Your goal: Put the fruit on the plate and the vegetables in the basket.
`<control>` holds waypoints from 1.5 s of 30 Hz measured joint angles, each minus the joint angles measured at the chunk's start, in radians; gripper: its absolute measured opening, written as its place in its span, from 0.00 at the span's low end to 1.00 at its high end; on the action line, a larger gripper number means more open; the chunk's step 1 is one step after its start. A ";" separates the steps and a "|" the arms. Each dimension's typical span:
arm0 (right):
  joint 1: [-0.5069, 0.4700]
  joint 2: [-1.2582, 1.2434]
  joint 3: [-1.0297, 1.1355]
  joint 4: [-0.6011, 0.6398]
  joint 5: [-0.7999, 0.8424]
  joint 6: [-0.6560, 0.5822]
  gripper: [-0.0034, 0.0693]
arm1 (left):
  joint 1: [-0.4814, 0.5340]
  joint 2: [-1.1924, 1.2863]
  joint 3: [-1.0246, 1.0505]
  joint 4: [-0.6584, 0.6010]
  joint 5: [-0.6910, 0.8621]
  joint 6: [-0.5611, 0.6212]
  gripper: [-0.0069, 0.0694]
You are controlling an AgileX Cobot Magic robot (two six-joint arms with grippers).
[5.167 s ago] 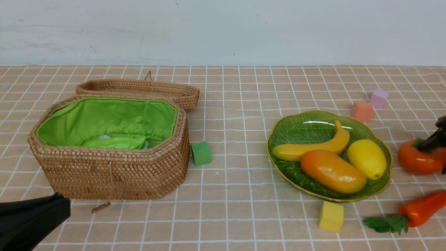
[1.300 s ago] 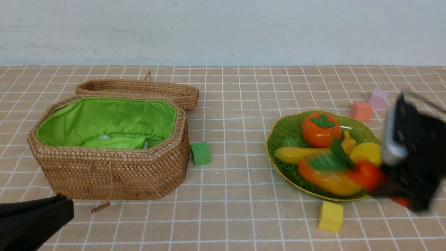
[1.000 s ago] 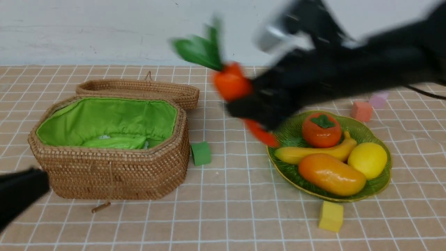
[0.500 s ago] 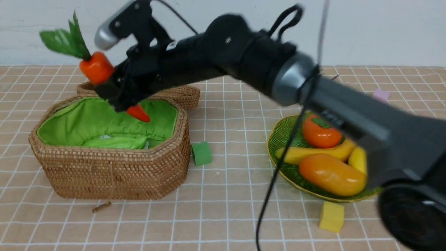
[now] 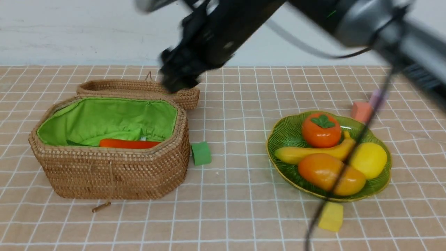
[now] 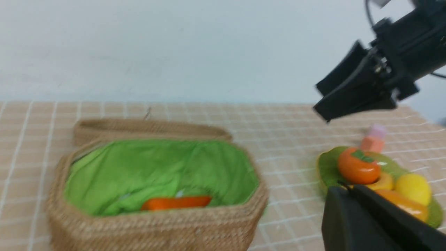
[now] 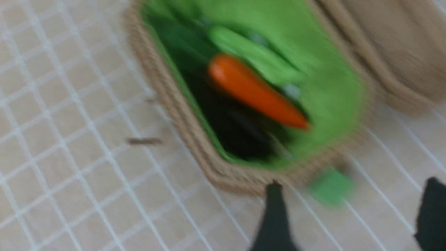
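The wicker basket (image 5: 111, 174) stands open at the left. The red-orange carrot (image 5: 129, 143) lies inside it on the green lining, beside the light green cucumber (image 7: 254, 54) and a dark shape that may be the eggplant (image 7: 237, 129). On the green plate (image 5: 289, 132) sit the persimmon (image 5: 321, 129), banana (image 5: 306, 153), mango (image 5: 324, 172) and lemon (image 5: 369, 159). My right gripper (image 5: 177, 78) hangs blurred above the basket's back right corner, open and empty. My left gripper (image 6: 343, 188) is shut with nothing in it and is out of the front view.
The basket's lid (image 5: 139, 89) lies behind it. A green foam block (image 5: 201, 152) sits right of the basket and a yellow one (image 5: 330, 217) in front of the plate. Orange (image 5: 361, 111) and pink blocks stand behind the plate. My right arm's cable hangs across the plate.
My right gripper carried the carrot over the basket, opened and let it go; the carrot now lies inside. The gripper has drawn up and to the right. The left arm left the front view.
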 joint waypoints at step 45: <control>-0.130 -1.223 1.586 -0.281 -0.342 0.508 0.03 | 0.000 -0.328 0.383 -0.103 -0.239 0.034 0.09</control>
